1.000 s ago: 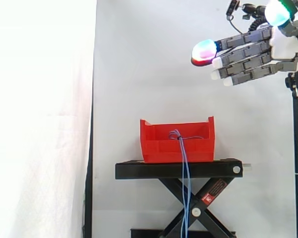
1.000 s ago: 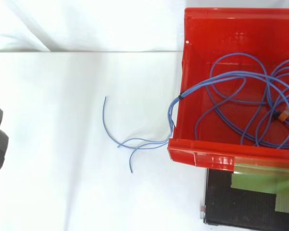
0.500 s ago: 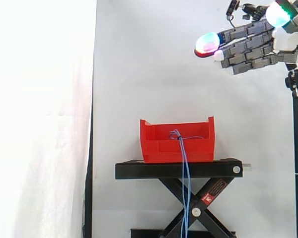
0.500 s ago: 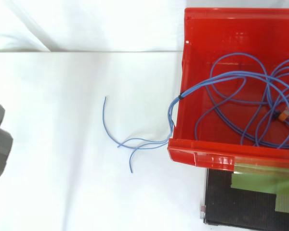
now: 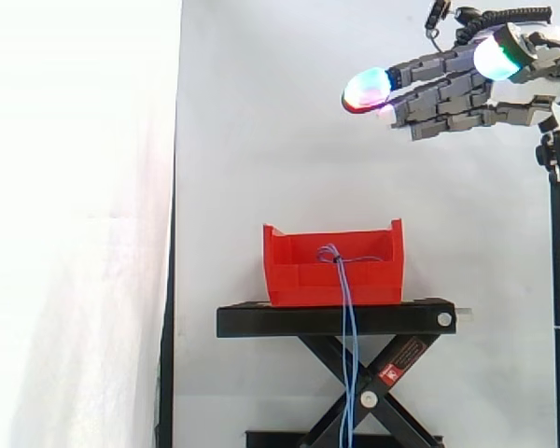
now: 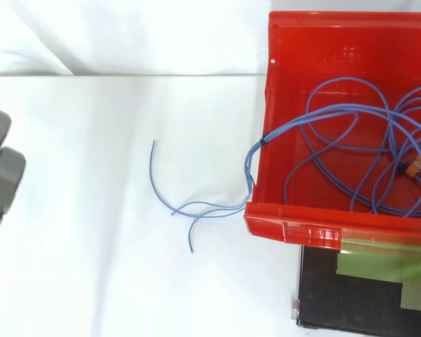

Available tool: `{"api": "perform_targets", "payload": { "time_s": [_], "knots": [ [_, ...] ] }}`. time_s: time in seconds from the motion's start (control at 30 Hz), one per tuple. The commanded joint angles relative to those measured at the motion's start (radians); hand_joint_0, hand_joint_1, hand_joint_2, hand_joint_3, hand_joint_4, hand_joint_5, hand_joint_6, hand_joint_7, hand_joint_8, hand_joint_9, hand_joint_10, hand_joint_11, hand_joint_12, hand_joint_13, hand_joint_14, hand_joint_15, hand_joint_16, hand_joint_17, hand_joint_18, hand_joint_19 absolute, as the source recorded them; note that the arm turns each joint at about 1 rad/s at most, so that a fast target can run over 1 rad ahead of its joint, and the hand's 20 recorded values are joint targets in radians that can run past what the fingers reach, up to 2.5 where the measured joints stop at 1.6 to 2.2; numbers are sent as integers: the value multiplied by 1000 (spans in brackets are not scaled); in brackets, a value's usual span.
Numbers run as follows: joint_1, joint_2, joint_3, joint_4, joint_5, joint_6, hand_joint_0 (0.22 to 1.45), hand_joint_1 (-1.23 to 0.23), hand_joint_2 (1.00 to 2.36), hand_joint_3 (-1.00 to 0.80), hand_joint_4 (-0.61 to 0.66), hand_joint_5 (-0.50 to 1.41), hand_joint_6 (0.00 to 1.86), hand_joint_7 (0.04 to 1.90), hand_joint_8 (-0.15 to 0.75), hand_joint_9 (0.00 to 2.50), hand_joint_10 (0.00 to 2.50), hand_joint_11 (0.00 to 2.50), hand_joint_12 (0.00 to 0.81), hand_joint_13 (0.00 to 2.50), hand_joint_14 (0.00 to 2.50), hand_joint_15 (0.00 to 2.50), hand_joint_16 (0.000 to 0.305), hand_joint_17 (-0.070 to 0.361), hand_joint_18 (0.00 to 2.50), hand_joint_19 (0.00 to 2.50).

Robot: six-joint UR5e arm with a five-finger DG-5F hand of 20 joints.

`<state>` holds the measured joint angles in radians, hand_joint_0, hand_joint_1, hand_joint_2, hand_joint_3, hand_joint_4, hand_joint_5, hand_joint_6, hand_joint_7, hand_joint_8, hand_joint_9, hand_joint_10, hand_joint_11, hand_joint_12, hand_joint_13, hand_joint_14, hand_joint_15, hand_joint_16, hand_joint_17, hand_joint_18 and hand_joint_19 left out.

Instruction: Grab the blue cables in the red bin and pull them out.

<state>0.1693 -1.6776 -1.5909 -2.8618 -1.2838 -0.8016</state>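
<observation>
Edging left since a second ago: robot hand (image 5: 448, 93), outstretched and empty, high above the red bin (image 5: 299, 275). Still approaching; blue cables (image 6: 288, 126) coiling inside, trailing over its wall. Needing descent next.

We hold our hand (image 5: 453, 93) high, at the side view's upper right, fingers (image 5: 420, 67) stretched loosely leftward and roughly level, grasping nothing, one fingertip (image 5: 366, 90) glowing green and red. From above, it enters at the left edge.

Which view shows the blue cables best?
Top view: the blue cables coil inside the red bin, cross its rim, and loose ends trail outside. Side view gives a small loop at the rim and strands hanging past the stand.
</observation>
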Motion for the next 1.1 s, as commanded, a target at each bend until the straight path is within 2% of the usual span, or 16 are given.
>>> {"api": "perform_targets", "payload": {
  "time_s": [0.0, 0.1, 0.13, 0.17, 0.2, 0.27, 0.47, 0.8, 0.87, 0.93, 1.0, 1.03, 1.07],
  "knots": [
    [3, -13, 0, 53, -19, -15, 775, -758, 1000, -1000, 237, 296, 5, 168, 293, 378, 5, 232, 325, 31, 7, 250, 50, 113, 0, 317],
    [6, -40, -1, 73, -20, -38, 777, -758, 1000, -1000, 232, 297, 5, 165, 283, 351, 5, 216, 325, 13, 7, 236, 50, 113, 0, 312],
    [6, -80, 0, 84, -25, -58, 776, -759, 1000, -1000, 214, 276, 6, 162, 241, 146, 1, 73, 326, 0, 6, 225, 51, 115, 0, 314],
    [6, -97, 0, 90, -31, -67, 772, -746, 1000, -1000, 191, 231, 5, 173, 192, 0, 0, 7, 320, 0, 7, 241, 51, 115, 0, 350],
    [3, -113, 0, 94, -34, -75, 771, -748, 1000, -1000, 187, 228, 5, 171, 184, 0, 0, 0, 320, 0, 7, 241, 51, 115, 0, 349],
    [3, -152, 0, 131, -65, -118, 765, -751, 1000, -1000, 173, 212, 5, 173, 169, 0, 0, 0, 318, 0, 7, 238, 51, 115, 0, 354],
    [3, -152, 0, 147, -132, -152, 763, -751, 1000, -1000, 176, 209, 5, 179, 175, 0, 0, 0, 317, 0, 7, 237, 51, 114, 0, 347],
    [19, -156, 0, 148, -140, -185, 765, -750, 1000, -1000, 199, 238, 5, 183, 201, 15, 0, 69, 315, 0, 6, 236, 50, 113, 0, 338],
    [21, -163, 0, 147, -150, -198, 764, -749, 1000, -1000, 201, 245, 5, 188, 207, 38, 1, 81, 314, 0, 6, 229, 50, 113, 0, 344],
    [21, -183, 0, 144, -169, -210, 764, -767, 1000, -1000, 199, 269, 5, 177, 213, 81, 2, 50, 318, 0, 5, 201, 50, 114, 0, 312],
    [21, -221, -1, 148, -206, -227, 764, -767, 1000, -1000, 198, 270, 5, 175, 214, 84, 0, 48, 319, 0, 6, 201, 50, 113, 0, 308],
    [22, -243, 0, 154, -229, -233, 764, -767, 1000, -1000, 196, 272, 6, 174, 214, 88, 0, 59, 319, 0, 5, 201, 50, 113, 0, 311],
    [21, -275, 0, 185, -281, -244, 764, -767, 1000, -1000, 196, 273, 5, 177, 215, 90, 2, 53, 319, 0, 6, 200, 50, 113, 0, 311]
  ]
}}
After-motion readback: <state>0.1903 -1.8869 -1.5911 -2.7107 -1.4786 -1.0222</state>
